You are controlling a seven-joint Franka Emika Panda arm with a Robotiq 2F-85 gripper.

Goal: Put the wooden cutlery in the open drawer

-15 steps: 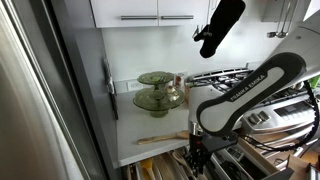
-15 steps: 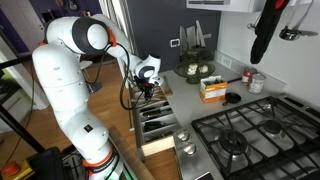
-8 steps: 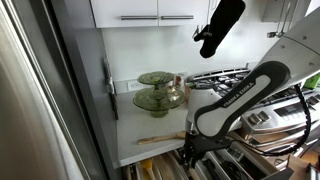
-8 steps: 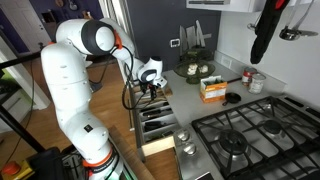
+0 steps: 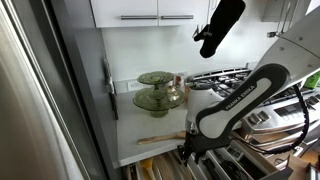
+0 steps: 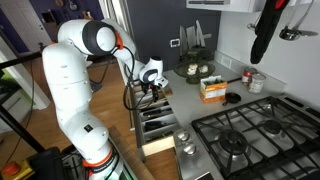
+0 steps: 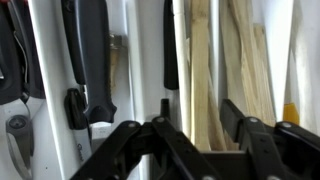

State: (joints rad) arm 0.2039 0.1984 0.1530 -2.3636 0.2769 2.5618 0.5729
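Note:
My gripper (image 7: 197,122) hangs low over the open drawer (image 6: 156,122), its fingers open above a pale wooden cutlery piece (image 7: 200,70) that runs lengthwise along a drawer compartment with other wooden pieces. In both exterior views the gripper (image 5: 187,153) (image 6: 150,93) is down at the drawer. Another wooden utensil (image 5: 160,138) lies on the white counter beside the arm.
Black-handled utensils (image 7: 88,55) fill the drawer's neighbouring compartments. Green glass dishes (image 5: 156,96) stand at the back of the counter. A gas stove (image 6: 245,138) lies beside the drawer, with a box (image 6: 212,90) and cans (image 6: 256,82) behind it.
My gripper has sunk slightly lower and shifted a little sideways over the drawer. The utensil on the counter has not moved.

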